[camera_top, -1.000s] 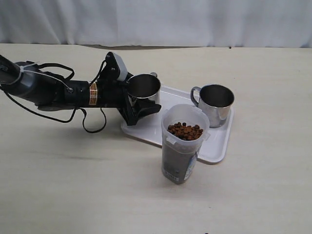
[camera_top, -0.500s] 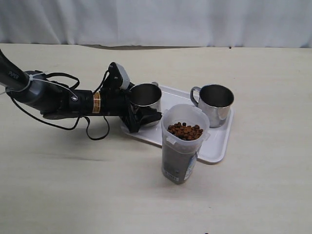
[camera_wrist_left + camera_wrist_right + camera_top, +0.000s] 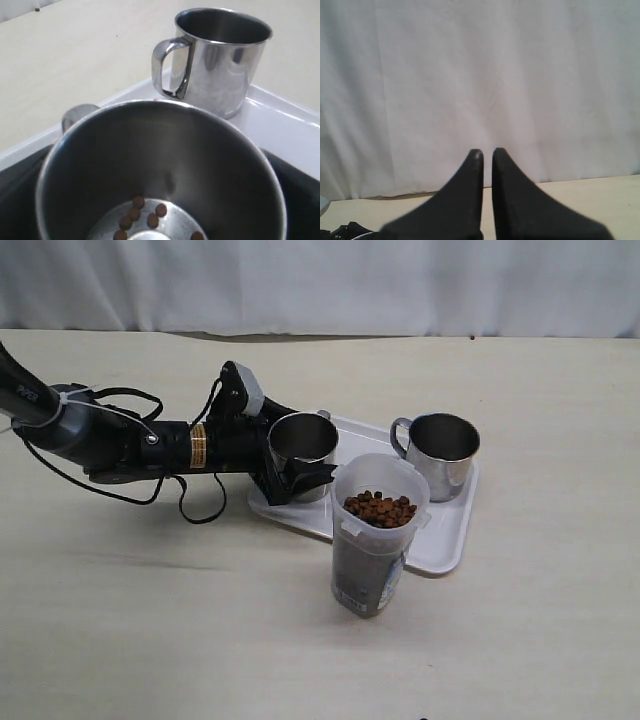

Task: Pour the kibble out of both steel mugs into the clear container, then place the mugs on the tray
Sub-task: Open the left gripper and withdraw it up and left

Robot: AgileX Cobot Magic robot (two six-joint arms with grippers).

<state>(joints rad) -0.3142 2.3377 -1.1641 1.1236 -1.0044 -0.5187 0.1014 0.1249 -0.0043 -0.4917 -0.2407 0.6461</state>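
Beige tabletop (image 3: 120,620). We cannot read clear container (image 3: 372,535) label (image 3: 392,575). Tray (image 3: 445,530) nine o'clock: left gripper (image 3: 310,450) straddles steel mug (image 3: 298,435), grip unclear; right gripper (image 3: 486,155) jaws together.

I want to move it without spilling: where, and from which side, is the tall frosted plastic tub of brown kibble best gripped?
Likely best: clamp the tall frosted plastic tub across its walls about mid-height, coming in level from its near side in the exterior view. It stands upright and open, brown kibble well below the rim, and the white plastic tray lies just behind.
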